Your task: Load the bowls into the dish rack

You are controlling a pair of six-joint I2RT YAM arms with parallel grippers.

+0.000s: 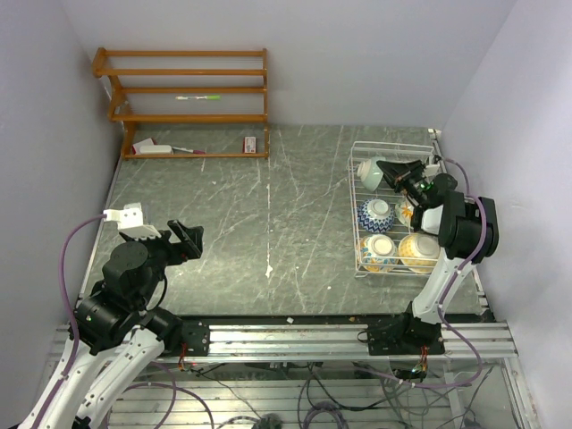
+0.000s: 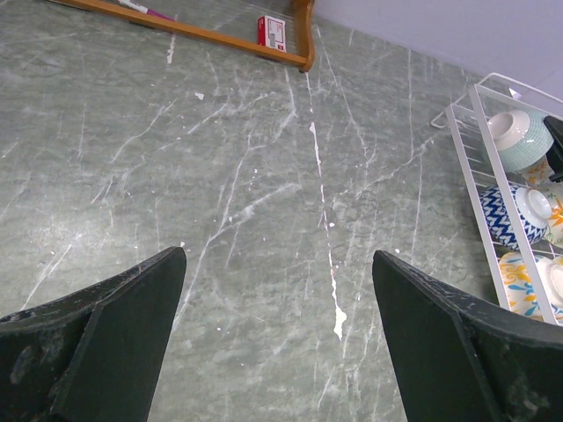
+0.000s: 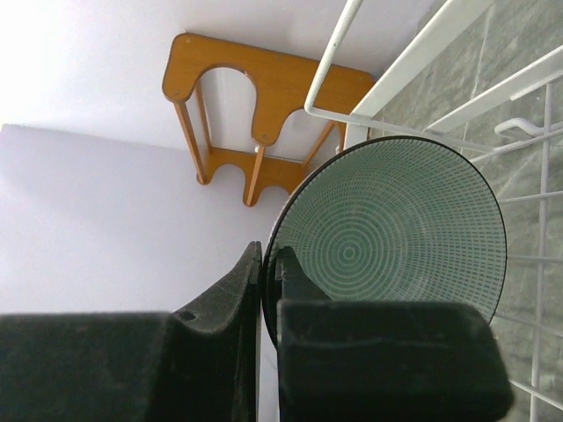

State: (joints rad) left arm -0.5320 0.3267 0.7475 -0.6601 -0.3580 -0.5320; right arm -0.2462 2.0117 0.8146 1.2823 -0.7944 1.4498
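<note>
The white wire dish rack [image 1: 357, 268] stands at the right of the table. My right gripper [image 1: 394, 171] is over its far end, shut on the rim of a pale green bowl [image 1: 368, 172] that stands on edge. The right wrist view shows the bowl's ringed inside [image 3: 396, 229] with the gripper [image 3: 271, 259] pinching its rim. A blue bowl [image 1: 375, 214], an orange floral bowl [image 1: 381, 253] and a yellow bowl [image 1: 418, 250] sit in the rack. My left gripper [image 1: 188, 237] is open and empty over the left of the table; its view shows the rack [image 2: 466, 167] at the right.
The brown wooden shelf unit [image 1: 183, 103] stands at the far left against the wall, with small items on its lowest shelf. The grey marble tabletop [image 1: 268, 206] lies between shelf and rack. Walls close in on both sides.
</note>
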